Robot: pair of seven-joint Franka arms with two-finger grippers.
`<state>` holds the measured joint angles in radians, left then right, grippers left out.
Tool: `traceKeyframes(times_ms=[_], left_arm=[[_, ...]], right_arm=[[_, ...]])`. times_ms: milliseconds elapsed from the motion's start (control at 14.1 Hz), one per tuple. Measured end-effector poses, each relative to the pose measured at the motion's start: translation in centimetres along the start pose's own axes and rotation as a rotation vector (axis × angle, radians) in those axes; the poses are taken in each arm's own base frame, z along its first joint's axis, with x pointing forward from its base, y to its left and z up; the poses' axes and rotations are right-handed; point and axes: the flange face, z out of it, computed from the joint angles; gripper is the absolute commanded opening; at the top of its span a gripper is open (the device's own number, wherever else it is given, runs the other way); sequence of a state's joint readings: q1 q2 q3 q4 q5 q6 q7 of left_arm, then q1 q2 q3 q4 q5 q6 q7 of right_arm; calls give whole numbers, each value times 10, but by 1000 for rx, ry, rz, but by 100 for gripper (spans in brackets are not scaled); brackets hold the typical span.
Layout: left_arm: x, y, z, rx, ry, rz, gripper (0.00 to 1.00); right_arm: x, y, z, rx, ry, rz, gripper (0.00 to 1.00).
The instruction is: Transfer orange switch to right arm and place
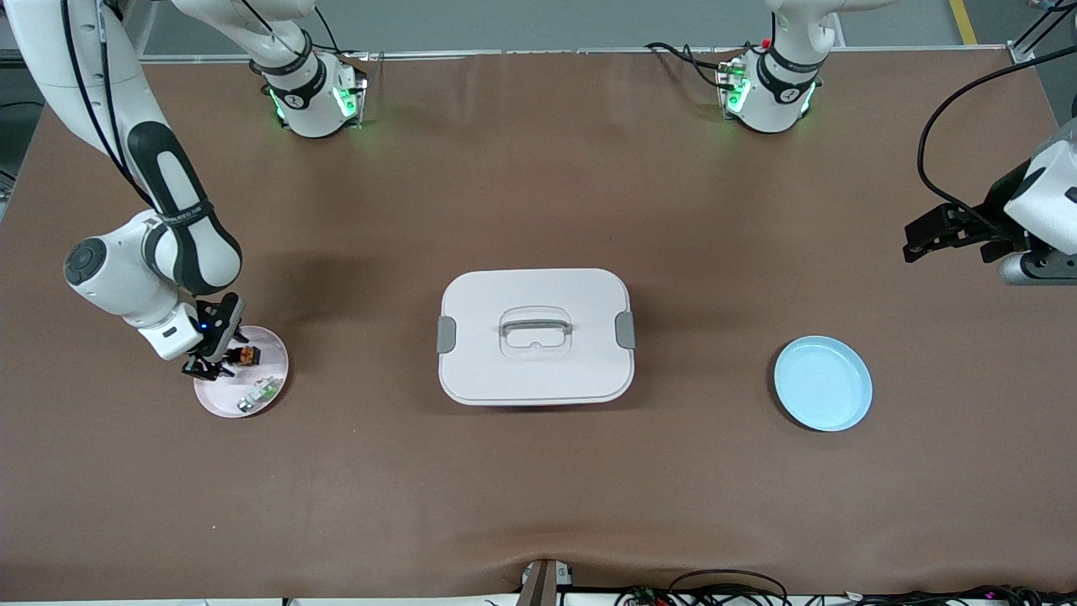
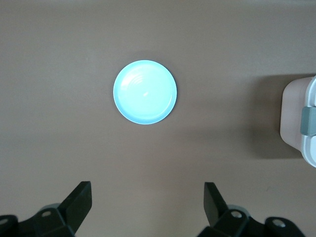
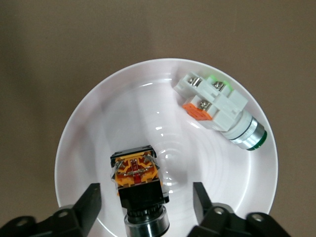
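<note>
The orange switch (image 3: 138, 178) lies in the pink plate (image 1: 273, 346) at the right arm's end of the counter (image 1: 538, 488), beside a green-white-silver piece (image 3: 220, 110). The right end effector (image 1: 207, 364) hangs just over it, fingers spread on either side without gripping. The left end effector (image 2: 148, 205) waits wide open and empty over the counter near the blue plate (image 2: 145, 92).

Count: 2 plates, pink plate (image 1: 220, 402) toward the right arm's end from the lidded box (image 1: 535, 337), blue plate (image 1: 823, 383) toward the left arm's end. 1 box. 2 switches on the pink plate: orange switch (image 1: 246, 356), green-white switch (image 1: 262, 392).
</note>
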<state>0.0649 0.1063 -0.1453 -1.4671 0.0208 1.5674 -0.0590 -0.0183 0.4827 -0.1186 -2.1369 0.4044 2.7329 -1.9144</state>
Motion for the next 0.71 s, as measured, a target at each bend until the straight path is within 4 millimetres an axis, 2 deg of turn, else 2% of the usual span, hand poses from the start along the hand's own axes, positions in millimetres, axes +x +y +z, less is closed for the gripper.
traceKeyframes(times_ms=[427, 711], left_arm=[[0, 0, 0, -10, 0, -3, 100], [-2, 4, -3, -57, 1, -14, 100]], right_arm=[[-2, 7, -7, 44, 32, 42, 100], [-16, 25, -40, 102, 74, 123, 100]])
